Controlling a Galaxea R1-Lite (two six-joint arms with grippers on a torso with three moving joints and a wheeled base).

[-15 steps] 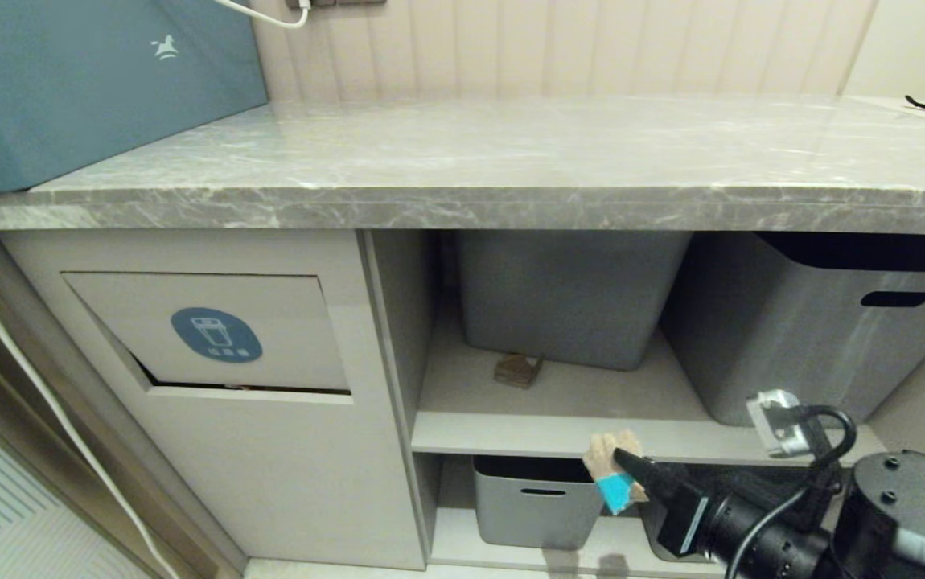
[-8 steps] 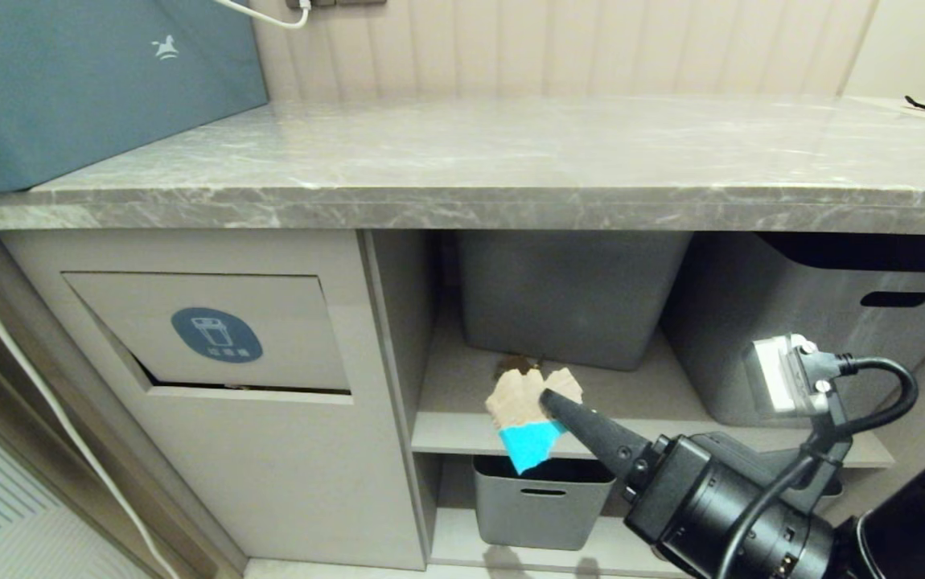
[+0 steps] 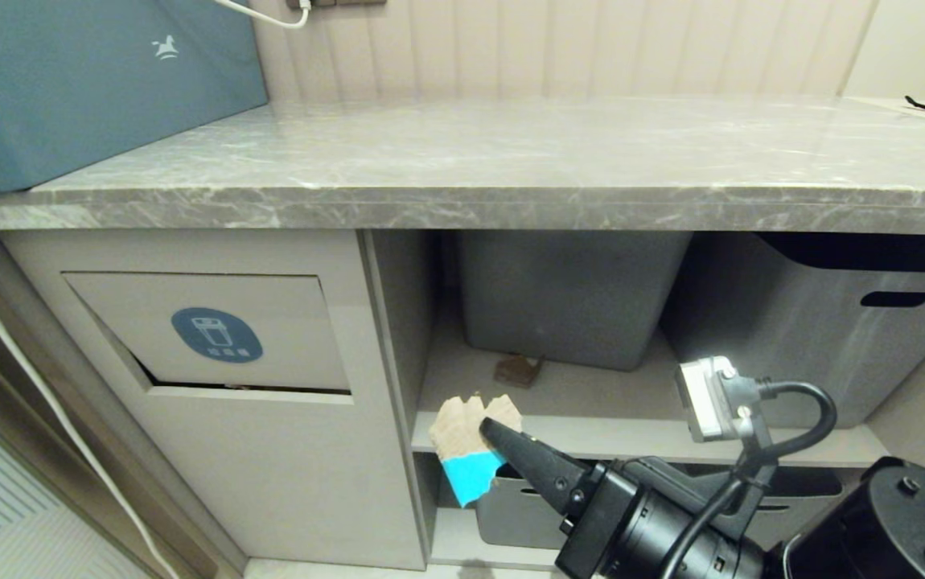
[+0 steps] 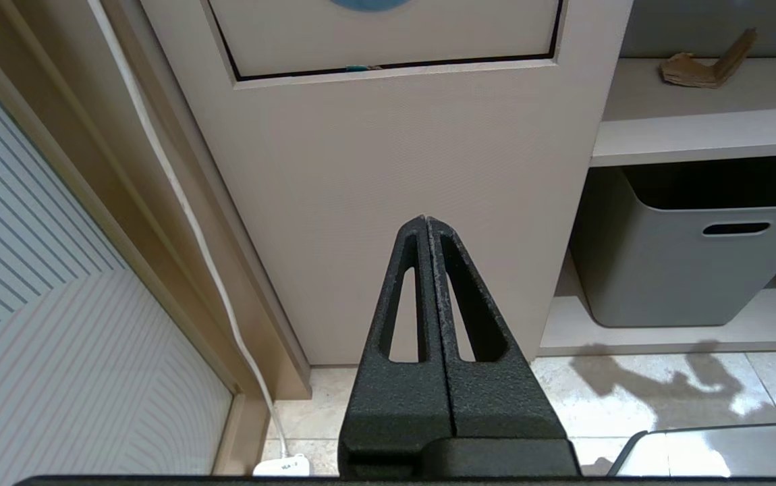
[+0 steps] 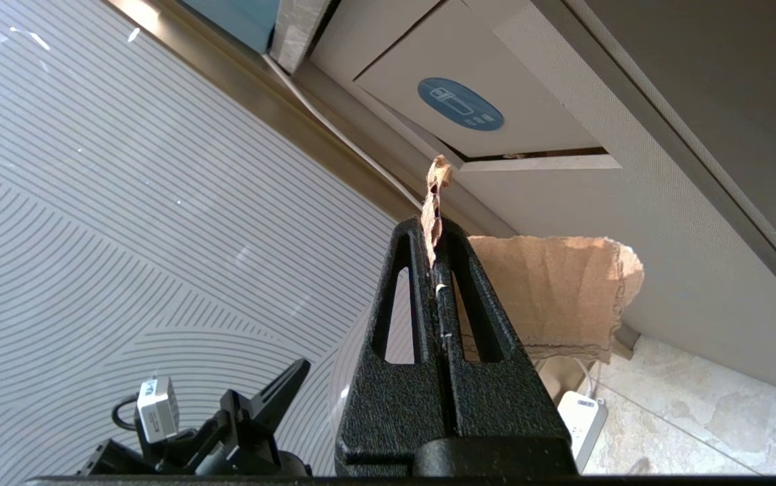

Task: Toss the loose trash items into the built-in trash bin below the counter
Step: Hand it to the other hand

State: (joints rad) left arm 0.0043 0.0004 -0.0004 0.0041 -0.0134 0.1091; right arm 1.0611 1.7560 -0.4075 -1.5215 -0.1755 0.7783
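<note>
My right gripper point(image 3: 488, 425) is shut on a torn cardboard scrap with a teal-blue patch point(image 3: 463, 444), holding it in the air in front of the shelf edge, right of the built-in trash bin flap point(image 3: 205, 330). In the right wrist view the scrap point(image 5: 557, 297) sticks out past the gripper point(image 5: 432, 226), and the flap with its blue sticker point(image 5: 469, 101) lies ahead, slightly ajar. A second brown scrap point(image 3: 519, 370) lies on the upper shelf. My left gripper point(image 4: 426, 219) is shut and empty, parked low before the cabinet panel. The grey counter point(image 3: 511, 161) runs above.
Grey tubs point(image 3: 567, 297) point(image 3: 824, 322) stand on the upper shelf board point(image 3: 591, 426), another tub point(image 4: 691, 256) below. A teal box point(image 3: 92, 80) sits on the counter's left. A white cable point(image 3: 44, 386) runs down the wall to a power strip point(image 5: 580, 422) on the floor.
My right gripper has carried the teal-patched scrap leftward, from in front of the lower tub to beside the bin panel's right edge. The left arm has not moved.
</note>
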